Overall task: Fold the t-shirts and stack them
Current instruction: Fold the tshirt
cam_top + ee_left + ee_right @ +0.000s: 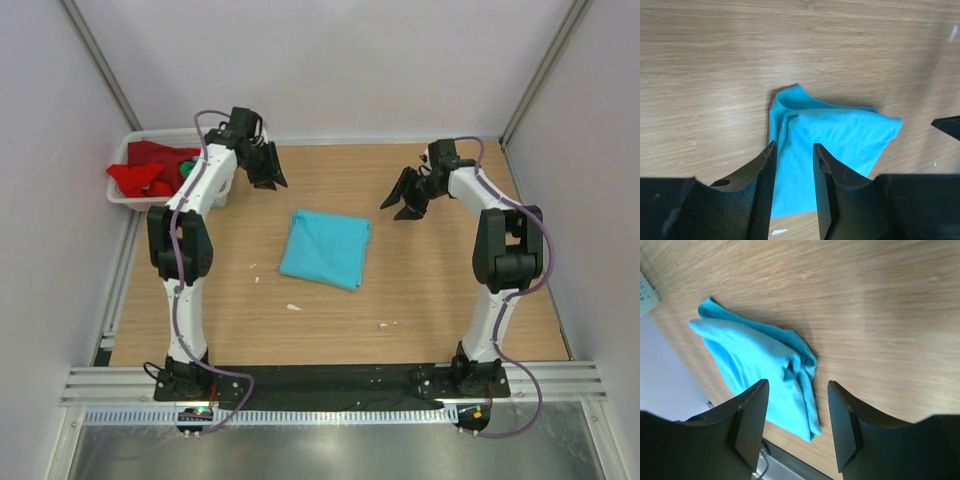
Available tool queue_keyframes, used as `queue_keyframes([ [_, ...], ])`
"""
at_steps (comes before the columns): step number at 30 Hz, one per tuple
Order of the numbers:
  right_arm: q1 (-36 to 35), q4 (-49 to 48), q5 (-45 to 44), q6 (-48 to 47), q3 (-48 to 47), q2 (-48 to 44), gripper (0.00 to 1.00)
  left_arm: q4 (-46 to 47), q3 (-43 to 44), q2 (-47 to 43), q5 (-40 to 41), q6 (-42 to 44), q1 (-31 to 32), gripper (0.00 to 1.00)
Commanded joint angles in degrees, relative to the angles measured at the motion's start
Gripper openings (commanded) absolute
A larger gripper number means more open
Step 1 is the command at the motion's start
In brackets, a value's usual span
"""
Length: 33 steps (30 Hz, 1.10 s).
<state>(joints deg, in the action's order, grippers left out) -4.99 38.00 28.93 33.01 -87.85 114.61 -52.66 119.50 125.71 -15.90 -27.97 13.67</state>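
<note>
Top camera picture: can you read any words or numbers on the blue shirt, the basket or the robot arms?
None: no word, number or sign can be read in any view.
The sky-blue t-shirt is plain, with no print showing.
The white basket and the red t-shirts in it show no label.
The arm bases are too small to tell if they carry writing.

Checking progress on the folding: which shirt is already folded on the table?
The blue shirt, out on the table; the red shirt lies crumpled in the basket.

t-shirt point(325, 248): sky blue, plain | other t-shirts point(140, 172): red, some green | basket point(133, 203): white | worktop point(440, 290): light brown, wood lines
</note>
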Motion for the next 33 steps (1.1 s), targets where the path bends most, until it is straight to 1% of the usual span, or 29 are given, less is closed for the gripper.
queue_keyframes([
  [1,-1.9,2.5,-2.6,-5.3,1.4,-8.8,0.56,2.8,-4.6,-10.5,-4.6,0.6,-0.2,0.36],
  [2,-2.5,0.9,-0.4,-4.8,3.1,-9.9,0.57,4.3,-10.4,-11.9,-6.9,0.0,-0.1,0.35],
  [3,-3.1,-1.1,0.6,-3.2,7.0,-11.2,0.57,6.4,-13.6,-13.2,-9.4,-0.7,0.1,0.34],
  [4,-3.9,-5.5,1.6,-2.1,8.9,-12.9,0.57,10.8,-16.8,-15.0,-14.1,-1.2,0.4,0.34],
  [5,-5.1,-8.1,2.7,-0.9,10.7,-13.5,0.57,12.7,-21.8,-15.7,-15.7,-2.5,0.6,0.33],
  [6,-5.7,-10.6,5.1,2.5,13.6,-13.9,0.57,14.8,-24.1,-16.1,-18.0,-3.6,0.9,0.31],
  [7,-6.3,-15.9,5.9,3.9,14.7,-14.0,0.55,21.3,-26.4,-16.5,-22.5,-5.0,0.9,0.30],
  [8,-7.3,-19.1,6.8,5.6,17.1,-13.8,0.50,24.9,-30.6,-17.1,-24.9,-8.4,1.1,0.28],
  [9,-7.6,-22.3,8.3,7.1,18.1,-13.4,0.48,28.5,-32.1,-17.1,-26.4,-9.6,1.4,0.28],
  [10,-7.9,-27.3,9.4,9.8,18.7,-12.7,0.44,33.7,-33.4,-16.8,-27.7,-10.5,1.6,0.28],
  [11,-8.2,-29.7,10.3,11.1,19.2,-11.2,0.38,34.5,-33.9,-15.1,-27.7,-11.1,1.8,0.27],
  [12,-8.4,-32.3,11.2,12.2,19.9,-9.9,0.24,35.0,-33.6,-13.8,-27.9,-11.6,2.1,0.27],
  [13,-8.5,-36.1,12.7,14.2,19.9,-8.8,0.20,36.6,-32.9,-12.3,-28.6,-12.0,2.1,0.27],
  [14,-8.5,-37.6,13.3,15.0,20.0,-7.7,0.18,36.9,-32.5,-9.6,-28.6,-12.5,2.1,0.26],
  [16,-8.5,-41.2,13.5,15.6,19.4,-4.8,0.17,38.0,-30.7,-7.0,-28.9,-14.0,2.1,0.25],
  [17,-8.5,-41.3,13.4,15.5,18.9,-3.5,0.16,37.9,-30.2,-5.7,-29.7,-14.7,2.1,0.23],
  [19,-8.2,-41.6,13.4,15.4,17.5,-0.2,0.15,38.5,-30.6,-5.5,-29.5,-15.2,2.5,0.23],
  [21,-7.8,-42.2,14.0,15.7,17.2,1.6,0.15,38.5,-32.1,-7.3,-27.4,-14.4,3.3,0.25],
  [22,-7.1,-44.7,14.2,16.3,17.5,2.8,0.15,38.5,-33.0,-9.1,-27.2,-14.0,3.5,0.25],
  [24,-6.3,-46.6,14.4,17.4,18.4,3.4,0.15,38.3,-36.5,-10.9,-27.2,-14.0,3.7,0.25],
  [28,-3.9,-46.8,14.9,16.9,17.8,5.9,0.15,37.4,-45.5,-17.1,-25.6,-12.5,4.1,0.25],
  [31,-2.5,-46.5,15.6,17.0,16.7,8.0,0.16,34.5,-48.9,-20.2,-24.0,-9.6,4.2,0.25],
  [33,-2.7,-43.6,14.9,15.7,13.9,7.8,0.18,31.9,-49.7,-23.3,-23.4,-7.5,4.1,0.25],
])
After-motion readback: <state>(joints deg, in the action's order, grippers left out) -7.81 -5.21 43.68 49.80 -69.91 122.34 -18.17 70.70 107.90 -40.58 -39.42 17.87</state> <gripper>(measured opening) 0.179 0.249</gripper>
